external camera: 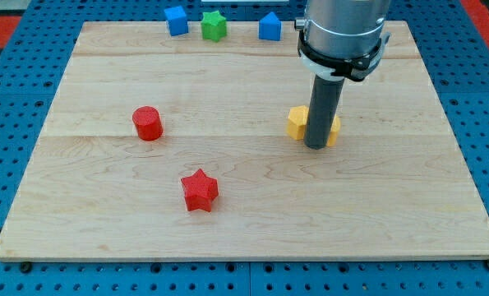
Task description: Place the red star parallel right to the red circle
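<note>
Red star lies flat on the wooden surface, toward the view's bottom, below and slightly right of the red circle. The two are near but apart. My tip stands well to the view's right of both, in front of a yellow block and apparently touching it; that block's shape cannot be made out behind the rod. No gripper is fitted: the arm ends in a bare rod and holds nothing.

Along the view's top edge sit a blue cube, a green star and a second blue block.

Assessment: the red star appears small, rigid and light, and should slide readily on smooth wood. Its points make it liable to rotate if pushed off-centre. Contact is best made in a notch on its lower-left side, pushing through its centre, up and rightward to the circle's level.
</note>
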